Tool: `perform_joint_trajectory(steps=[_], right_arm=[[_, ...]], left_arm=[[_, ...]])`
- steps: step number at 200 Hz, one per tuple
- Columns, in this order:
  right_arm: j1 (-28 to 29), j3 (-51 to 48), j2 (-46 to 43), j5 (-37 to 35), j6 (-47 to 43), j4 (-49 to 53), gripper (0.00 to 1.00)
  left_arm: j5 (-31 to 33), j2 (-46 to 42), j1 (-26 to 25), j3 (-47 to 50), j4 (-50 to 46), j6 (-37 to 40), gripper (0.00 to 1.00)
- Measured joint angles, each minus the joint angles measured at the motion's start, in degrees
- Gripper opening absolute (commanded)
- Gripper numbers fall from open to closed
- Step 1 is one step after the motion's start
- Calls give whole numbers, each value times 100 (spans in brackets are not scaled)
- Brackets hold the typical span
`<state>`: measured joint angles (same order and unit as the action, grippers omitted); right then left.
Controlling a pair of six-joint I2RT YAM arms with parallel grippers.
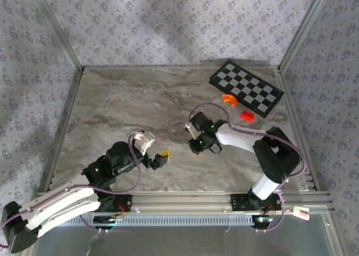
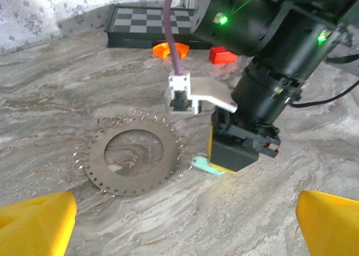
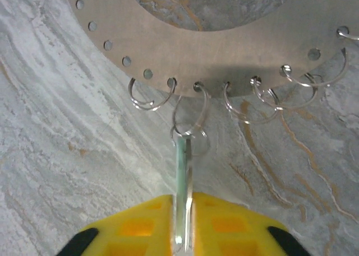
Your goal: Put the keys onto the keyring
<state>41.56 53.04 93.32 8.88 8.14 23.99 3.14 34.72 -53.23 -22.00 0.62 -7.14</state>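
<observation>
Flat silvery-teal metal key [image 3: 182, 166] nipped edge-on in right pincer [image 3: 182, 214], tip at thin wire keyring [image 3: 189, 117] on perforated grey disc [image 3: 224, 43]; left pincer [image 2: 184, 219] spread wide, empty, above marble surface [image 2: 56, 99].

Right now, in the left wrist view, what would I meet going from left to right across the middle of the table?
ring-edged perforated disc → pale key → right tool, which holds that key

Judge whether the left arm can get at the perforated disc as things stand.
Probably yes: the perforated disc lies ahead of its open jaws, near rim unobstructed; the right arm, jaws holding a key, crowds only its right edge.
</observation>
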Motion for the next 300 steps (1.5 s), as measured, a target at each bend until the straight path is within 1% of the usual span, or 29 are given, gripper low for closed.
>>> perform_joint_trajectory(steps=[17,57,89,134,162,206,229,246,249,254,258,286,300], right_arm=[[0,-57,-146,-13,17,0,26],[0,-83,-413,-90,26,-7,30],[0,-184,-632,-173,44,-33,33],[7,-267,-769,-232,98,-68,42],[11,-407,-977,-271,122,-186,54],[-2,-680,-1432,-361,85,-382,69],[-42,-837,-1692,-404,114,-560,81],[-122,-997,-1928,-476,98,-675,87],[-142,-1021,-1974,-501,131,-686,89],[-168,-1067,-2052,-538,116,-710,96],[-199,-1110,-2129,-579,127,-741,100],[-396,-1449,-2704,-868,153,-999,100],[-551,-1646,-2983,-1032,160,-1150,100]], left_arm=[[151,2,2,-68,-210,-4,100],[459,9,79,-321,-699,-63,100],[586,-94,79,-337,-940,-111,100],[927,-173,120,-337,-1163,-199,100],[1198,-188,149,-337,-1300,-350,100],[1628,-402,245,-337,-1414,-522,100],[1891,-472,354,-337,-1416,-564,100],[2076,-501,411,-337,-1410,-555,99],[2114,-503,413,-337,-1410,-555,100],[2188,-501,413,-337,-1410,-546,100],[2256,-496,413,-337,-1412,-538,100],[2608,-496,516,-334,-1353,-463,100],[2706,-503,638,-293,-1145,-413,100]])
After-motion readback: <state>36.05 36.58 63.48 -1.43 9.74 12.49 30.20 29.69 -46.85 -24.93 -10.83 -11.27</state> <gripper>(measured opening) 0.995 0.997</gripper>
